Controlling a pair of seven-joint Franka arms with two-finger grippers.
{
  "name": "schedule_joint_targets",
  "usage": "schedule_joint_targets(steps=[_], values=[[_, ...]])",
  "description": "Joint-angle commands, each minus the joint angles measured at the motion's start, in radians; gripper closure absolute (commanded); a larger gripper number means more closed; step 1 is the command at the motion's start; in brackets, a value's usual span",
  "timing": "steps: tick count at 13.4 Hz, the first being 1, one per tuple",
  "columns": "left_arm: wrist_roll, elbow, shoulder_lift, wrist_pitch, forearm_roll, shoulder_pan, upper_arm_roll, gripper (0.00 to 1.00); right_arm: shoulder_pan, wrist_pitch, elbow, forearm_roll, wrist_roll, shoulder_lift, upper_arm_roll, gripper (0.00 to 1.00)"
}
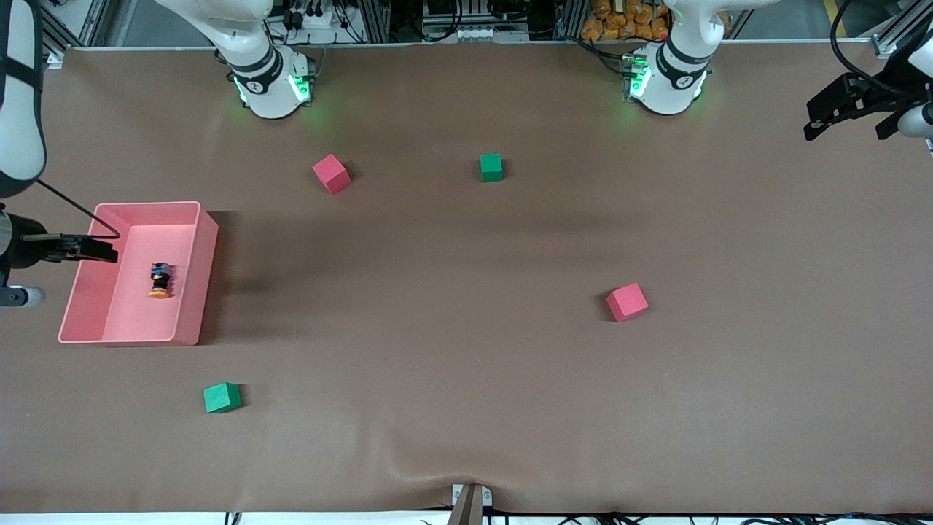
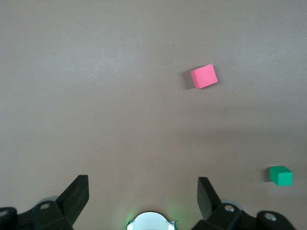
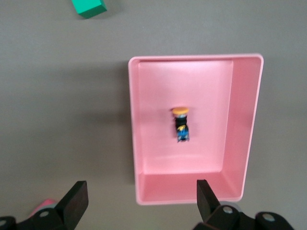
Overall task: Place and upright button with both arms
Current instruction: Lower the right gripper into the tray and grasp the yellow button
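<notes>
Nearest the front camera sits a green cube, below a pink bin at the right arm's end of the table. Inside the bin the button lies on its side, orange cap toward the camera. Over the bin's outer wall hangs the right gripper, just beside the button, fingers spread wide and empty. Well apart, the left gripper hovers at the other end, equally spread, holding nothing, with a red cube and another green cube beneath it.

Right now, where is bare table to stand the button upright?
The widest bare patch lies between the pink bin, the green cube and the red cube. Inside the bin, the button lies walled in.
</notes>
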Motion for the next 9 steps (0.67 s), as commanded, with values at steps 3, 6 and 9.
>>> schedule_joint_targets(steps=[3, 6, 9], values=[[0.021, 0.004, 0.004, -0.014, -0.004, 0.000, -0.007, 0.00, -0.110, 0.239, -0.210, -0.013, -0.112, -0.010, 0.015, 0.00], [0.020, 0.002, 0.010, -0.012, -0.004, 0.000, -0.027, 0.00, -0.166, 0.318, -0.230, -0.004, -0.153, 0.063, 0.017, 0.00], [0.021, 0.007, 0.006, -0.012, -0.004, 0.003, -0.028, 0.00, -0.175, 0.361, -0.233, -0.001, -0.178, 0.120, 0.017, 0.00]])
